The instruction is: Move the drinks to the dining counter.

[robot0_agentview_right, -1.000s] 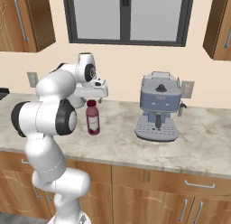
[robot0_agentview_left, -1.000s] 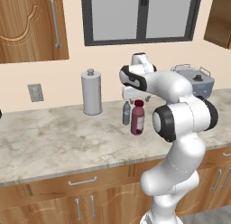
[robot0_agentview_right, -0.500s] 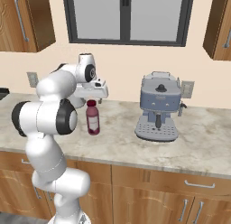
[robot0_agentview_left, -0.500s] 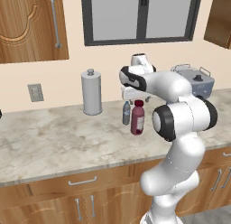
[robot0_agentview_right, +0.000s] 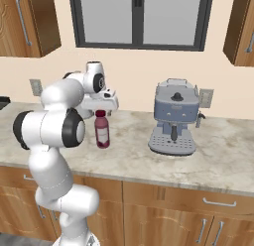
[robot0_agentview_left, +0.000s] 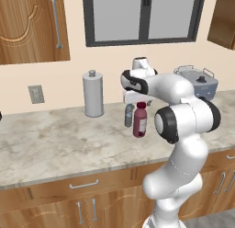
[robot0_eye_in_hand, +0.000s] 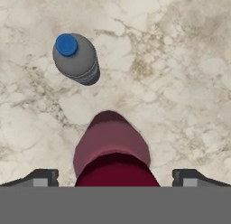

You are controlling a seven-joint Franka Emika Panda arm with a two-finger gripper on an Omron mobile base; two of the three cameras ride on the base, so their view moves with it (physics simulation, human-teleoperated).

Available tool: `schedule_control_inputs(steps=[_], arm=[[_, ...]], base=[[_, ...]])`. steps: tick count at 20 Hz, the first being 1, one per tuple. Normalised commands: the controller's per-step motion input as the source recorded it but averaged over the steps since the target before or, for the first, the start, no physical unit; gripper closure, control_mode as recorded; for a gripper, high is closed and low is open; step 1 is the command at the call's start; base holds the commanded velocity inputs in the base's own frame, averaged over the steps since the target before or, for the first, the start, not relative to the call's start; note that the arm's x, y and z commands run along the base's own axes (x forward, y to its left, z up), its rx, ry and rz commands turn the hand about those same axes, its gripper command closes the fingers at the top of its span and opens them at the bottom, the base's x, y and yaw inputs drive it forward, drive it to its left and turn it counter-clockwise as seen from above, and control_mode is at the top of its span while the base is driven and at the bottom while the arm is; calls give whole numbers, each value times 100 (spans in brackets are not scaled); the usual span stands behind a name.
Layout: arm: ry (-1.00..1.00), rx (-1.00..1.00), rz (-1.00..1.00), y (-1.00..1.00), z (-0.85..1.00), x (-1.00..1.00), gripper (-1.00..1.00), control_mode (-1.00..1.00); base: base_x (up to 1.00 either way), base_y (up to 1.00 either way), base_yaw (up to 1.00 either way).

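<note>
Two drinks stand on the veined marble counter [robot0_agentview_left: 55, 139] below the window. The dark-red juice bottle [robot0_agentview_left: 140, 122] [robot0_agentview_right: 102, 132] [robot0_eye_in_hand: 112, 148] has a red cap. Just behind it, to its left, stands the clear grey-blue water bottle [robot0_agentview_left: 129, 116] [robot0_eye_in_hand: 76, 58] with a blue cap. My gripper [robot0_agentview_left: 140, 101] [robot0_agentview_right: 101, 110] [robot0_eye_in_hand: 115, 178] hangs open straight above the juice bottle, pointing down, and its two fingertips [robot0_eye_in_hand: 43, 177] stand wide on either side of the cap without touching it. The dining counter is out of view.
A tall grey canister with a knob [robot0_agentview_left: 93, 94] stands at the wall left of the bottles. A grey coffee machine [robot0_agentview_right: 174, 118] [robot0_agentview_left: 197, 82] sits to the right. Wooden wall cabinets [robot0_agentview_left: 32, 25] hang above, drawers below.
</note>
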Motion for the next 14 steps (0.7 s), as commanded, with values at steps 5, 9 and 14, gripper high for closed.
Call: schedule_control_inputs(steps=[5,9,14], arm=[[-2,1,0,0,-21,0,100,-100],[0,0,0,0,-6,0,100,-100],[-10,0,0,0,16,-19,100,-100]], base=[[0,0,0],[0,0,0],[0,0,0]])
